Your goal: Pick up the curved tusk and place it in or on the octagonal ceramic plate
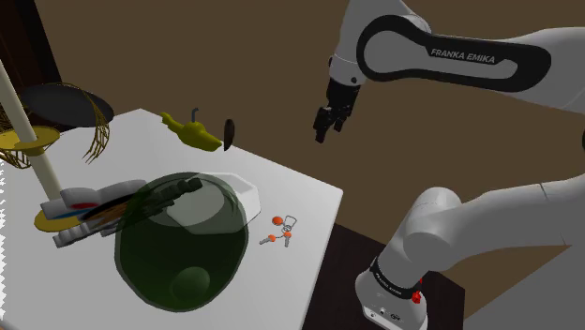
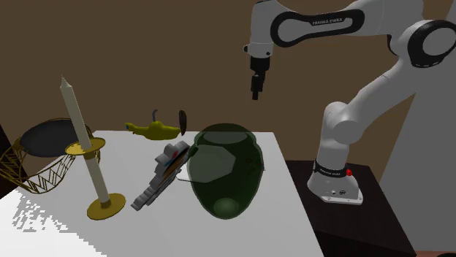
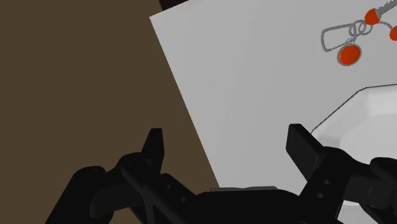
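The curved tusk (image 1: 228, 133) is a small dark sliver standing at the white table's far edge, beside a yellow oil lamp (image 1: 190, 130); the second exterior view has the tusk (image 2: 183, 120) right of the lamp. The white octagonal plate (image 1: 247, 190) lies flat near the table's middle, partly hidden behind a green glass vase (image 1: 181, 239). In the wrist view the plate's rim (image 3: 356, 118) lies by the right finger. My gripper (image 1: 323, 127) (image 2: 256, 93) (image 3: 226, 137) hangs high over the table's edge, right of the tusk in the shoulder view, open and empty.
A key ring with orange tags (image 1: 281, 231) (image 3: 352, 39) lies near the plate. A tall candle on a gold holder (image 2: 93, 168), a grey gadget (image 2: 162, 174) and a wire basket with a dark bowl (image 2: 45, 150) fill the table's other side. Brown floor lies beyond the table (image 3: 242, 70).
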Tool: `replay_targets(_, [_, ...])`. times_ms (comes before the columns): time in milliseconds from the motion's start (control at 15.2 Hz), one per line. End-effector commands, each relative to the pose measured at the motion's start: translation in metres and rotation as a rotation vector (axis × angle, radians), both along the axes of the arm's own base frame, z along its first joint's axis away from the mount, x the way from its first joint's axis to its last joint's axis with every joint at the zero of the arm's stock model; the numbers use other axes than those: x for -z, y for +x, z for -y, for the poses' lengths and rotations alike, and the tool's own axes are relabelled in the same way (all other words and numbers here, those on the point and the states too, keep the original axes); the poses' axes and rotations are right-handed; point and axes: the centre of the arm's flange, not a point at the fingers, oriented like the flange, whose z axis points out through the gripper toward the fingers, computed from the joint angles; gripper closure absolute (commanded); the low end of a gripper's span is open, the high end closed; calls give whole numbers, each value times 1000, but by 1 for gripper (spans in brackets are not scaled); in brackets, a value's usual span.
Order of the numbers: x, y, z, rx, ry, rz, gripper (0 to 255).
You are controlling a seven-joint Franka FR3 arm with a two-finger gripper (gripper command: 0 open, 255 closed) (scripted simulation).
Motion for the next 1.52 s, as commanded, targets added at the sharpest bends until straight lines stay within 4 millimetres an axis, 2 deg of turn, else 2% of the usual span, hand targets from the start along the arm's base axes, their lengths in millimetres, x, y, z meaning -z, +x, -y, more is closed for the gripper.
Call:
replay_targets(0, [0,0,0,0,0,0,0])
replay_targets(726, [20,156,-8,-72,56,-93,0])
replay_targets(1452, [54,309,-28,-144,113,-186,0])
